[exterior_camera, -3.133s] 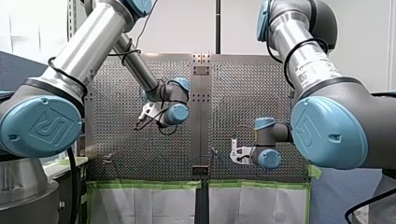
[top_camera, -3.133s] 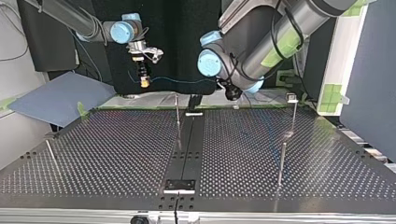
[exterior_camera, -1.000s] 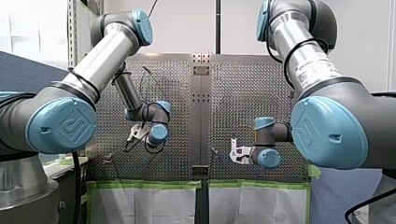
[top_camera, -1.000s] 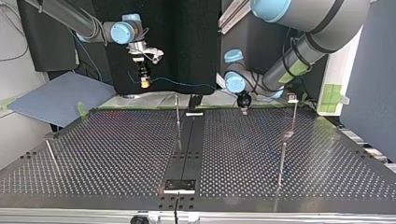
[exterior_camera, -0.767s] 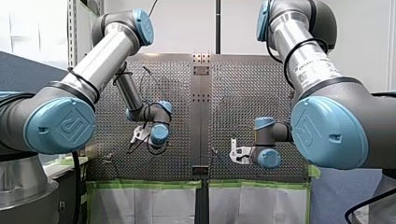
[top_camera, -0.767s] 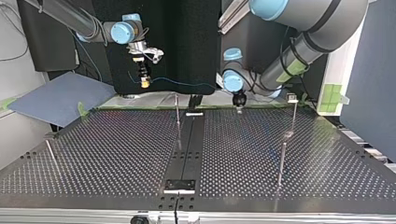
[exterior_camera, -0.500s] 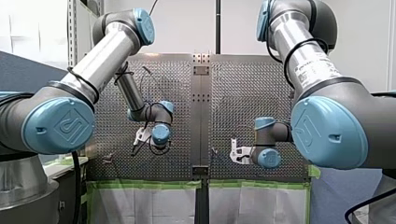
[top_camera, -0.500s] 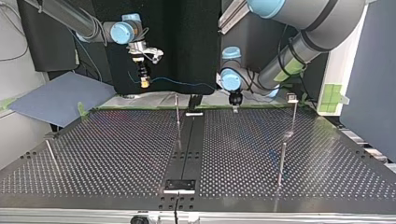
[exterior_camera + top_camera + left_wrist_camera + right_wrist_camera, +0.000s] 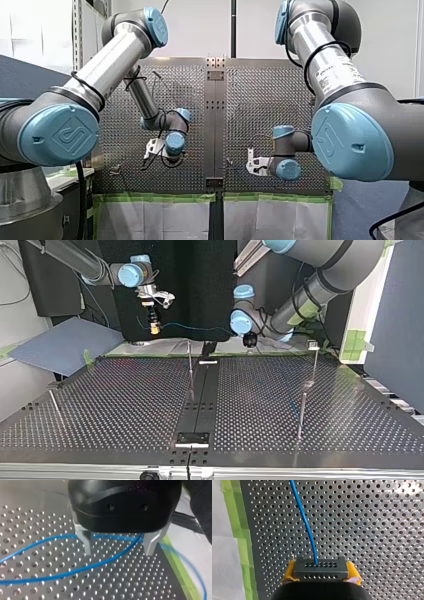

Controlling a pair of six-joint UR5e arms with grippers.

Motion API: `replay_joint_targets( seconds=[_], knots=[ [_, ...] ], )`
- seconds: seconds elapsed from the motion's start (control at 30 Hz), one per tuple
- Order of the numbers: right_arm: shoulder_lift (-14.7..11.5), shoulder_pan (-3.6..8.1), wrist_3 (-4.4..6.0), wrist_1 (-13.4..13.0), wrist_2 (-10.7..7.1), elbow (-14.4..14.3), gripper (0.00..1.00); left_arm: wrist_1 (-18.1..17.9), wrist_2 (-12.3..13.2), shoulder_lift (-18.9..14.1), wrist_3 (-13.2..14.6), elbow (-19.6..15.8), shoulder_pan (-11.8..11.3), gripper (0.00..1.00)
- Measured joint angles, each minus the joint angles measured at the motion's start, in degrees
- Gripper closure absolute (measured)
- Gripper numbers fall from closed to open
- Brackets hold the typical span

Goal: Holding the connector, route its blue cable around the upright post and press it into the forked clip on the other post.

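— Front view: how far along are you?
— Early. Your left end effector (image 9: 148,157) and right end effector (image 9: 252,165) hover over the bench (image 9: 260,100).
— Top view?
— The blue cable (image 9: 200,329) runs between them, past the upright post (image 9: 190,362) and not round it. The forked clip (image 9: 313,345) looks empty.
— Wrist views?
— Left fingers stand apart astride the cable; right is clamped on the connector (image 9: 320,567).

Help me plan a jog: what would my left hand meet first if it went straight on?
Likely the blue cable, crossing between the left hand's open fingers; the perforated table lies behind it.

Connector (image 9: 321,571) in right tool (image 9: 322,569), cable (image 9: 305,522) ahead
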State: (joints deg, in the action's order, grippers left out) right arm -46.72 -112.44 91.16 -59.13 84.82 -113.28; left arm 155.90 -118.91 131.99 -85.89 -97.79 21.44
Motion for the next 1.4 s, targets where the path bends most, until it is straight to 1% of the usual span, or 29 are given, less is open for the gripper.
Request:
replay_joint_targets(
  seconds=[0.2, 0.3, 0.43, 0.53, 0.6, 0.7, 0.87, 0.97, 1.17, 1.4],
  knots=[
    [0.01, -0.02, -0.05, -0.03, 0.0, -0.01, 1.0, 0.2, 0.25, -0.02, -0.97, -0.01, 1.36, 0.0],
    [0.0, -0.02, -0.07, -0.03, 0.0, -0.01, 1.0, 0.08, 0.78, 0.0, -1.59, -0.01, 2.11, 0.0],
    [0.0, -0.02, -0.04, -0.03, 0.0, -0.01, 1.0, -0.4, 1.65, 0.02, -2.44, -0.01, 2.98, 0.0],
    [0.0, 0.01, -0.02, -0.03, 0.0, -0.01, 1.0, -1.29, 1.77, 0.05, -3.07, -0.01, 3.62, 0.0],
    [-0.01, 0.0, -0.04, -0.01, 0.0, -0.02, 1.0, -1.74, 1.55, 0.05, -3.51, -0.01, 3.93, 0.0],
    [-0.01, 0.01, -0.08, 0.1, 0.0, -0.01, 1.0, -1.63, 0.5, 0.06, -4.01, -0.01, 4.26, 0.0],
    [-0.01, 0.0, -0.15, 0.29, 0.01, -0.02, 1.0, 0.28, -1.9, 0.1, -4.25, -0.01, 4.61, 0.0],
    [-0.01, -0.01, -0.16, 0.42, 0.05, 0.0, 1.0, 1.17, -2.84, 0.1, -4.23, -0.01, 4.73, 0.0],
    [-0.01, -0.01, -0.17, 0.53, 0.04, 0.0, 1.0, 1.54, -2.47, 0.44, -4.08, -0.01, 5.11, 0.0],
    [-0.02, 0.02, -0.17, 0.69, 0.07, -0.01, 1.0, 2.01, -2.57, 2.4, -3.85, 0.16, 5.27, 0.0]
  ],
)
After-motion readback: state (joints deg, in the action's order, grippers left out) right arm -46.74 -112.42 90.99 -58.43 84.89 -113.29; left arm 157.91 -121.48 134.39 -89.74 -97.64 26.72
